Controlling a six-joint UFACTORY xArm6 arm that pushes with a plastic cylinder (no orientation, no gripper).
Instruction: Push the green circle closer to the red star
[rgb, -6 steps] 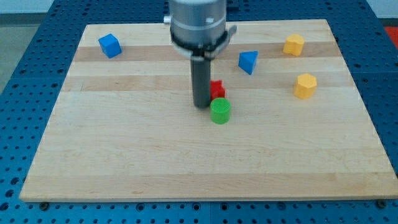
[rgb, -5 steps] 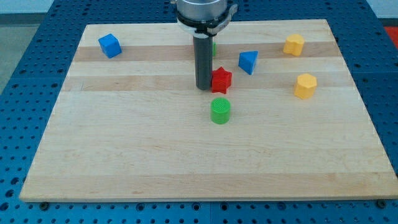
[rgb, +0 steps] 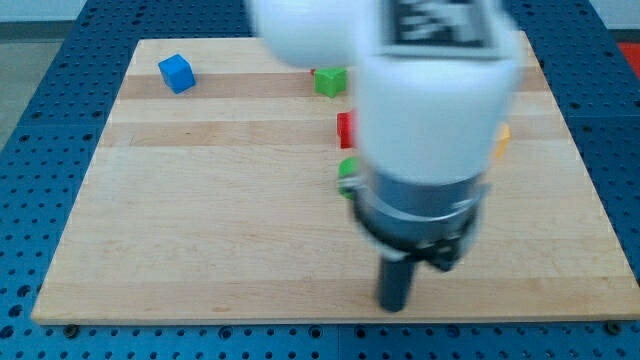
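My arm fills the middle and right of the camera view, blurred. My tip (rgb: 394, 306) is near the view's bottom edge of the board, below and to the right of the green circle (rgb: 346, 171). Only a left sliver of the green circle shows beside the arm. Just above it, a left sliver of the red star (rgb: 345, 130) shows. The rest of both is hidden by the arm. The tip touches no block.
A blue cube (rgb: 176, 73) sits at the top left of the wooden board (rgb: 200, 220). A green cube (rgb: 330, 81) sits at the top middle. A sliver of a yellow block (rgb: 504, 141) shows at the arm's right edge. Other blocks are hidden.
My arm has swung from just left of the red star down to the view's bottom right, uncovering the green cube and hiding the blue triangle and yellow blocks. The green circle has not visibly moved.
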